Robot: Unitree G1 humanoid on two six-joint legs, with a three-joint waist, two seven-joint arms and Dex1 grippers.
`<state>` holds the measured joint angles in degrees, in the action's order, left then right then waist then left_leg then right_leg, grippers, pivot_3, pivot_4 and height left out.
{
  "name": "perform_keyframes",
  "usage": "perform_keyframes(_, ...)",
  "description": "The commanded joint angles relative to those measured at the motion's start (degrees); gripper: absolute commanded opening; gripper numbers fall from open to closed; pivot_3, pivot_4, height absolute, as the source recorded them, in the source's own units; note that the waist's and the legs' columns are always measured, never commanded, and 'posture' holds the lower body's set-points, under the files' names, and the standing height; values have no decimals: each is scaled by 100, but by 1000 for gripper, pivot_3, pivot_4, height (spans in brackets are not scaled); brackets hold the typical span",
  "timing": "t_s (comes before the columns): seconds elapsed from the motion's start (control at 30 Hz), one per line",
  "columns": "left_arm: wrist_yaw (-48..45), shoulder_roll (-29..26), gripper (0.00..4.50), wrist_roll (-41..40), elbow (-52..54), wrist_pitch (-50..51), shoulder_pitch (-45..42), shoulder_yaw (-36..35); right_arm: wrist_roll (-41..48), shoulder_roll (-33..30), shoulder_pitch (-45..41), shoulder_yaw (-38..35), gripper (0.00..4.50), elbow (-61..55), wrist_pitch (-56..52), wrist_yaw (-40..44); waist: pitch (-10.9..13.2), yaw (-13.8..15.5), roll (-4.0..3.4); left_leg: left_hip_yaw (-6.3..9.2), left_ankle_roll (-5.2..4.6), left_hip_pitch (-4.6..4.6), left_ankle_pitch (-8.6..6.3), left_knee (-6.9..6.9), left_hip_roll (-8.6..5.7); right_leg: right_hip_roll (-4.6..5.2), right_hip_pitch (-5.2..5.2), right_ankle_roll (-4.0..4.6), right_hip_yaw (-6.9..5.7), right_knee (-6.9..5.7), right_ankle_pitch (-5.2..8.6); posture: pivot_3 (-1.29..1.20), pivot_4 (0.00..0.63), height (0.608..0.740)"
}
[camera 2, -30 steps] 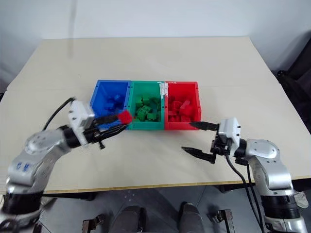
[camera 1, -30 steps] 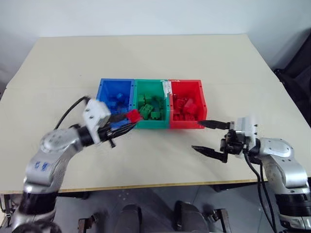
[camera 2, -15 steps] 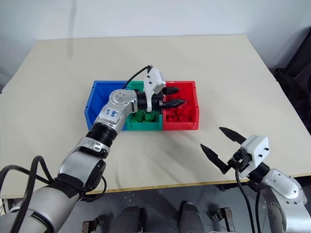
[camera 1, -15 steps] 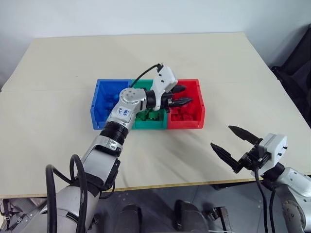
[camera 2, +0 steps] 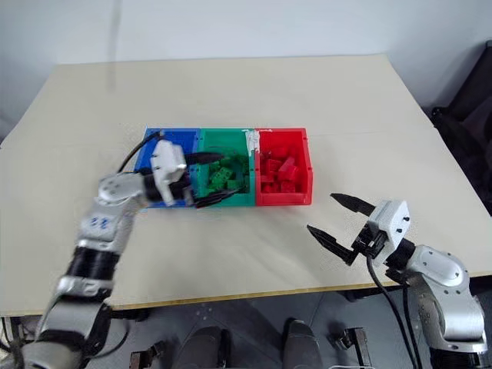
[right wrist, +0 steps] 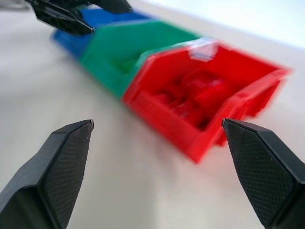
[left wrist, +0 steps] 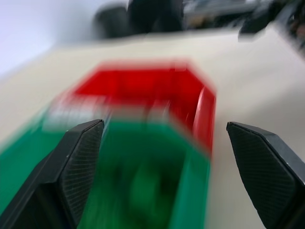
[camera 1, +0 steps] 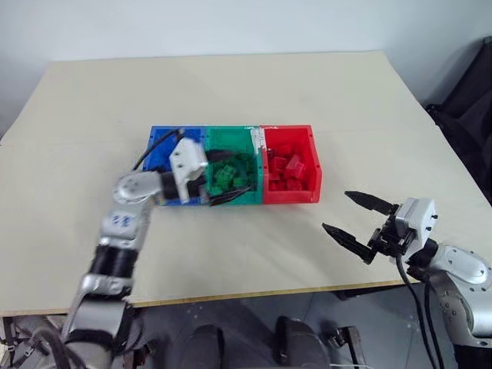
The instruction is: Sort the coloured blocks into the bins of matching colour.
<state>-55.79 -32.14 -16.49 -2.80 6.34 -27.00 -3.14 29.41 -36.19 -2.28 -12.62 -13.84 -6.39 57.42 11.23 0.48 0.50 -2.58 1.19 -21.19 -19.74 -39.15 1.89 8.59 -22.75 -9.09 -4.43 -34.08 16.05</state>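
Note:
Three bins stand joined in a row mid-table: blue (camera 1: pixel 163 142), green (camera 1: pixel 234 138) and red (camera 1: pixel 290 196). Several red blocks (camera 1: pixel 288 169) lie in the red bin and green blocks (camera 1: pixel 225 175) in the green one. The blue bin's inside is largely hidden behind my left hand. My left gripper (camera 1: pixel 234 175) is open and empty, its fingers spread over the front left part of the green bin (left wrist: pixel 143 191). My right gripper (camera 1: pixel 335 210) is open and empty, above the table in front of and to the right of the red bin (right wrist: pixel 200 95).
The beige table (camera 1: pixel 231 84) stretches wide behind and to both sides of the bins. Its front edge runs just below my right gripper. A dark chair-like shape (camera 1: pixel 469 115) stands past the table's right edge.
My left gripper held a red block in front of the blue bin, swung over the red bin, opened, and came back to the green bin empty. The right gripper stayed open.

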Motion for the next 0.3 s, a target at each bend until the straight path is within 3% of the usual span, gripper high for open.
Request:
perform_keyframes(0.03, 321, -299, 4385, -343, 1058, 293, 749, -733, -54, -203, -274, 197, 4500, 386, 241, 571, 1, 37, 2, 1, -1, -1, -1, 0, 0, 1, 1, 0, 0, 0, 0, 0, 150, 740)
perform_keyframes(0.17, 878, -430, 4385, -291, 2013, 483, 2340, -1722, -330, -162, -971, 437, 4500, 1353, 792, 980, 0, 61, 2, 3, -3, 0, -3, -3, 0, 2, 4, 0, 1, 1, 0, 0, 150, 740)
perform_keyframes(0.3, 1442, -159, 4385, -401, 2470, 624, 2814, -2002, -295, -116, -1286, 409, 4500, 1850, 943, 1103, 0, 116, 2, 11, -1, -2, -3, -5, 0, 3, 5, 1, -4, -2, -1, 0, 150, 740)
